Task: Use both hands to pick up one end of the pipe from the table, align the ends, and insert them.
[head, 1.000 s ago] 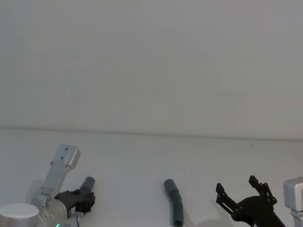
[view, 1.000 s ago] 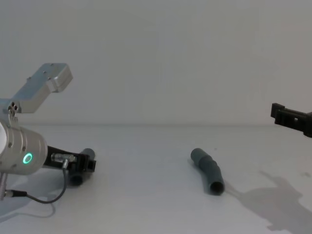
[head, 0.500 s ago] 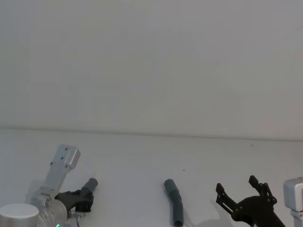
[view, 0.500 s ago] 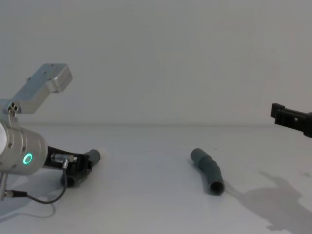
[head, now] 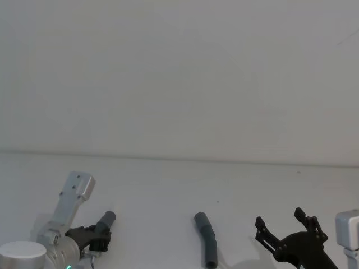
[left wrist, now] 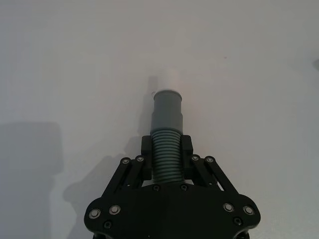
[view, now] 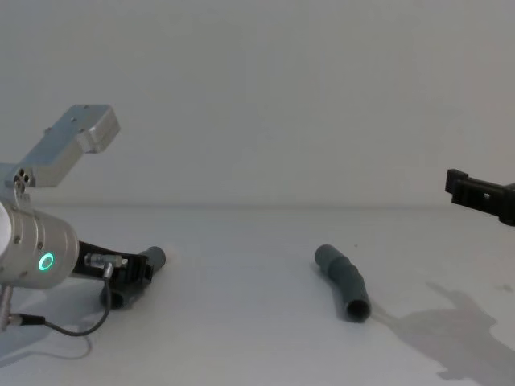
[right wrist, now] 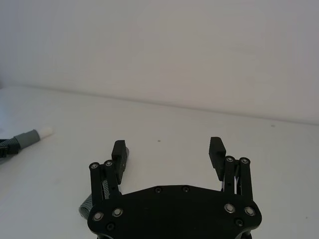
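Left wrist view: the left end effector [left wrist: 167, 149] is clamped on the ribbed body of one pipe piece [left wrist: 167, 164]. The cuff [left wrist: 168, 105] and white tip [left wrist: 168, 79] are left sticking out ahead of it. In the chest view this piece is held low at the left. Whether its rear end is touching the worktop [view: 241, 330] cannot be told. The second piece [view: 344, 281] is lying loose near the middle, hollow end [view: 358, 308] turned toward the robot. The right end effector [right wrist: 168, 147] is spread apart and empty, raised off the worktop, near that piece on its right. First grasp is judged done, roughly a third of the task. Left to do: the second piece is to be gripped and lifted, the ends aligned, the tip inserted.
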